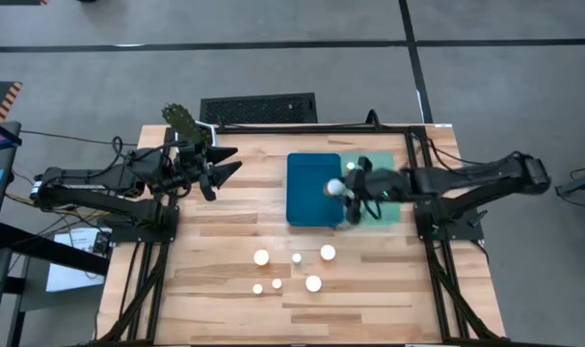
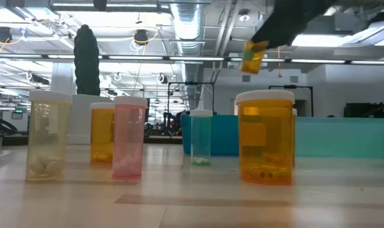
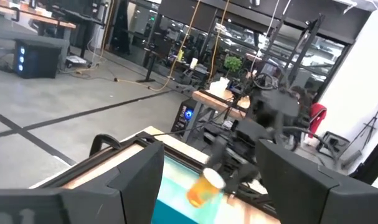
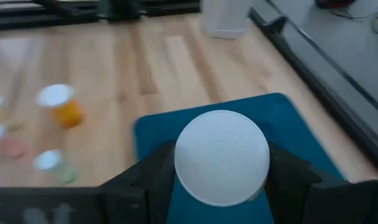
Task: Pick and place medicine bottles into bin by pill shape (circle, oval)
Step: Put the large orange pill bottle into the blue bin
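My right gripper [image 1: 343, 190] is shut on an amber bottle with a white cap [image 4: 222, 155], held in the air over the blue tray [image 1: 311, 207]. The same bottle shows high in the low view [image 2: 253, 57] and low in the left wrist view [image 3: 204, 188]. Several more capped bottles [image 1: 297, 258] stand upright on their bases on the table nearer the front edge, among them an amber one [image 2: 265, 142] and a pink one [image 2: 129, 138]. My left gripper [image 1: 236, 159] is open and empty, raised at the far left of the table. My right gripper pinches the bottle between its two fingers at the cap end [image 4: 184, 163], one finger [image 4: 148, 180] on each side. The cap faces back toward the wrist and hides the exact place of contact. The bottle is tilted [image 2: 253, 57] and lifted clear above the blue tray.
A green tray [image 1: 393, 207] lies beside the blue tray, partly under my right arm. A black grille [image 1: 258, 108] lies on the floor beyond the table's far edge. Bare wood lies between the trays and the standing bottles.
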Robot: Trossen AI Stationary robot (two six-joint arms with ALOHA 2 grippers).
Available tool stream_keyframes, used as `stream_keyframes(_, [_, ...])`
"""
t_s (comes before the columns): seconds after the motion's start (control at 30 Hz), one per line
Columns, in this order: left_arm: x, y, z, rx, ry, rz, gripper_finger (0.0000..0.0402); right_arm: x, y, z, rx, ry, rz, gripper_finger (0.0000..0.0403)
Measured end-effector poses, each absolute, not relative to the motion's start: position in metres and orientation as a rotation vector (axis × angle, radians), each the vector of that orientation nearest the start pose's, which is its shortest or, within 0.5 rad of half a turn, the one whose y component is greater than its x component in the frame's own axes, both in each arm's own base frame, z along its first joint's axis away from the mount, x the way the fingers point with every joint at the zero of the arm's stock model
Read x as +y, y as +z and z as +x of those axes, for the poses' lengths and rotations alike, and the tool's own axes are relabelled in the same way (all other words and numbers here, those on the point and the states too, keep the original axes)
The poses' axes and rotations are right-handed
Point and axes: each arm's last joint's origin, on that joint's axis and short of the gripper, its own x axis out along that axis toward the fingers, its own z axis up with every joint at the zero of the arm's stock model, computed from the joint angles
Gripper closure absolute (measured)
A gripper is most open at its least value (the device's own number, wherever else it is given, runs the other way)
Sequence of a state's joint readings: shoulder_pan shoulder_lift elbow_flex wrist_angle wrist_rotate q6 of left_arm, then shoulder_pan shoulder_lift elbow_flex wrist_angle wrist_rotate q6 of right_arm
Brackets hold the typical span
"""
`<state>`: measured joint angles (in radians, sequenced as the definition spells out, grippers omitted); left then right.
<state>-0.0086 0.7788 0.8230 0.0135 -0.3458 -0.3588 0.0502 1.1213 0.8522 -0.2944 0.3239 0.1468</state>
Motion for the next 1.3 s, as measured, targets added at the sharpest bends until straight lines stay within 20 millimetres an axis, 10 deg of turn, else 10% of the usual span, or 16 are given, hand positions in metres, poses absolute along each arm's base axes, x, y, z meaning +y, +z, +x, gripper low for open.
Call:
stream_keyframes(0.47, [0.009,0.365,0.169,-0.114,0.331,-0.345,0.0154,-0.092,0.252,0.310,0.626,-0.337,0.083,0.0189])
stream_keyframes(1.3, [0.009,0.364,0.169,-0.105,0.332,-0.336,0.0154,-0.136,0.170,0.356,0.744,-0.370,0.150,0.0188])
